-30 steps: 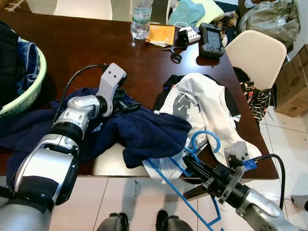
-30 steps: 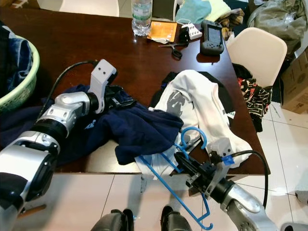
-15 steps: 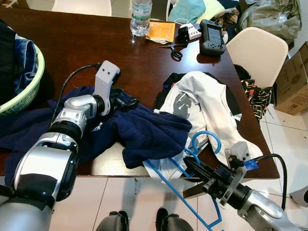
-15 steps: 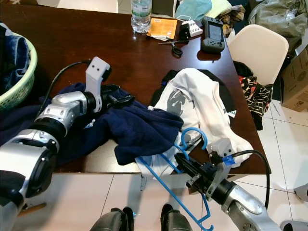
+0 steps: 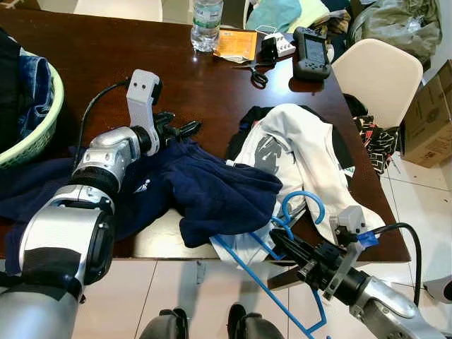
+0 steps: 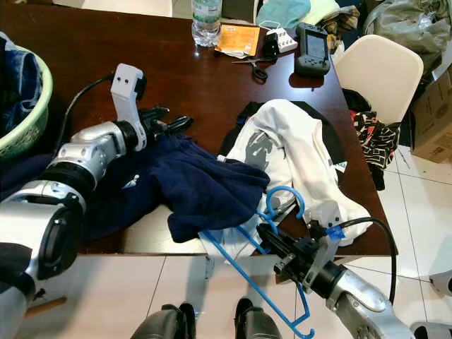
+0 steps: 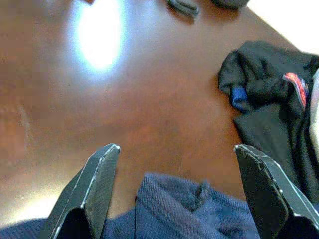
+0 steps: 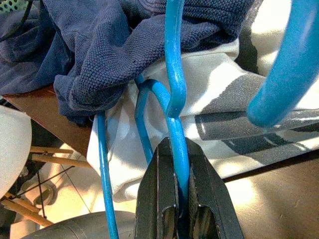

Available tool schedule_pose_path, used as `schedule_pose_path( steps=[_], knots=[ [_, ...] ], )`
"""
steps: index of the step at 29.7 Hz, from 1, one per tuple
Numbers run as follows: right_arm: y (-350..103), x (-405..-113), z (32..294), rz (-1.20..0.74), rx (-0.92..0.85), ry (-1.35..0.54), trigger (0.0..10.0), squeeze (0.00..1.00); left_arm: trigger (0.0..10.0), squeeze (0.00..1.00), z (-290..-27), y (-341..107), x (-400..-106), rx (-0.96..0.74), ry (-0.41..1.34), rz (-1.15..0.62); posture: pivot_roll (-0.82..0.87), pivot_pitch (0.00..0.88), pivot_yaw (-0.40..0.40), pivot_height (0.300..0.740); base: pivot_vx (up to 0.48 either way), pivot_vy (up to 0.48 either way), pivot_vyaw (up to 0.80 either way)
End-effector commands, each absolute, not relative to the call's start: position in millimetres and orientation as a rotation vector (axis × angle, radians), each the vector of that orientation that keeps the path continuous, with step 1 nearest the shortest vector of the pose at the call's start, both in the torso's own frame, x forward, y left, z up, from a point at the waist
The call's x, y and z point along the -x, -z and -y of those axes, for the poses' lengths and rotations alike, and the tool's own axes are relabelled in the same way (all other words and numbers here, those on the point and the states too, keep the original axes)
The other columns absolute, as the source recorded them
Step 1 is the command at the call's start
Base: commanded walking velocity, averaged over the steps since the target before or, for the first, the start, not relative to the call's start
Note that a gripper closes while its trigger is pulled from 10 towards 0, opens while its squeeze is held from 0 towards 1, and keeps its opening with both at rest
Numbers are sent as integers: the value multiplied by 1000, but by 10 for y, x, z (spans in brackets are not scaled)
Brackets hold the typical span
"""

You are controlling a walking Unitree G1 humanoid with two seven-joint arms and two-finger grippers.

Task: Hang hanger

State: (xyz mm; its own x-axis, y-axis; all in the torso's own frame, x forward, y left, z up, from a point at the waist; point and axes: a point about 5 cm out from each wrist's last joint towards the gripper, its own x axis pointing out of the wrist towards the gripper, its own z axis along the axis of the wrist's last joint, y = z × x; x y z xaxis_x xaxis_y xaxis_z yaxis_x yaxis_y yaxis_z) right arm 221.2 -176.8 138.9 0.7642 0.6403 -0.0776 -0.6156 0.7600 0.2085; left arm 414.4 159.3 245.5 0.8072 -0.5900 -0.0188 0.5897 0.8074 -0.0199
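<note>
Blue hanger (image 5: 282, 233) is gripped by the R pincer (image 5: 282, 244) at the near tabletop (image 5: 127, 63) edge, hook pointing away, long axis slanting floorward. L pincer (image 5: 185, 129), spread wide, is poised over navy cloth (image 5: 205, 187), farther off.

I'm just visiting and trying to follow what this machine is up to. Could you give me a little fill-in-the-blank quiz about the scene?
1. The right gripper is shut on a hanger whose colour is ____.
2. The left gripper hovers with its fingers ____ over the dark blue garment.
3. At the table's far edge stands a plastic ____.
4. The basket rim is coloured ____.

Missing words: blue; open; bottle; green
</note>
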Motion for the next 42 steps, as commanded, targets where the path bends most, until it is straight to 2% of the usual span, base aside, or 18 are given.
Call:
schedule_pose_path(
  steps=[1,12,13,14,15,16,29,36,39,40,41,42],
  knots=[
    [-1264,-2159,1861,-233,-161,-628,10000,0,10000,0,-1551,-2256,-4116,22,653,-108,-133,375,-88,740,0,0,0],
    [-1274,-2148,1867,-235,-157,-625,10000,0,10000,0,-1500,-2074,-4096,-3,637,-252,-138,377,-88,740,0,0,0],
    [-1276,-2149,1866,-234,-156,-625,10000,0,4392,0,-1497,-2072,-4095,-5,640,-255,-138,377,-88,740,0,0,0],
    [-1276,-2149,1866,-234,-156,-625,10000,0,4392,0,-1497,-2072,-4095,-5,640,-255,-138,377,-88,740,0,0,0],
    [-1277,-2149,1865,-234,-156,-624,10000,0,1059,0,-1495,-2074,-4095,-8,640,-257,-138,377,-88,740,0,0,0],
    [-1276,-2150,1866,-234,-157,-624,10000,0,0,0,-1491,-2078,-4096,-7,642,-259,-137,377,-88,740,0,0,0],
    [-1278,-2165,1870,-233,-154,-621,10000,0,0,0,-1483,-2138,-4105,19,652,-251,-134,371,-86,740,0,0,0],
    [-1273,-2188,1856,-230,-157,-622,10000,0,0,0,-1452,-2178,-4083,76,734,-259,-125,358,-81,740,0,0,0],
    [-1267,-2205,1847,-228,-161,-621,10000,0,0,0,-1418,-2291,-4085,87,791,-219,-120,348,-76,740,0,0,0],
    [-1261,-2222,1838,-224,-165,-620,10000,0,0,0,-1379,-2502,-4090,82,866,-143,-114,335,-70,740,0,0,0],
    [-1261,-2222,1838,-224,-165,-620,10000,0,0,0,-1379,-2502,-4090,82,866,-143,-114,335,-70,740,0,0,0],
    [-1253,-2241,1830,-219,-169,-618,10000,0,0,0,-1332,-2760,-4076,69,957,-50,-106,325,-65,740,0,0,0]
  ],
)
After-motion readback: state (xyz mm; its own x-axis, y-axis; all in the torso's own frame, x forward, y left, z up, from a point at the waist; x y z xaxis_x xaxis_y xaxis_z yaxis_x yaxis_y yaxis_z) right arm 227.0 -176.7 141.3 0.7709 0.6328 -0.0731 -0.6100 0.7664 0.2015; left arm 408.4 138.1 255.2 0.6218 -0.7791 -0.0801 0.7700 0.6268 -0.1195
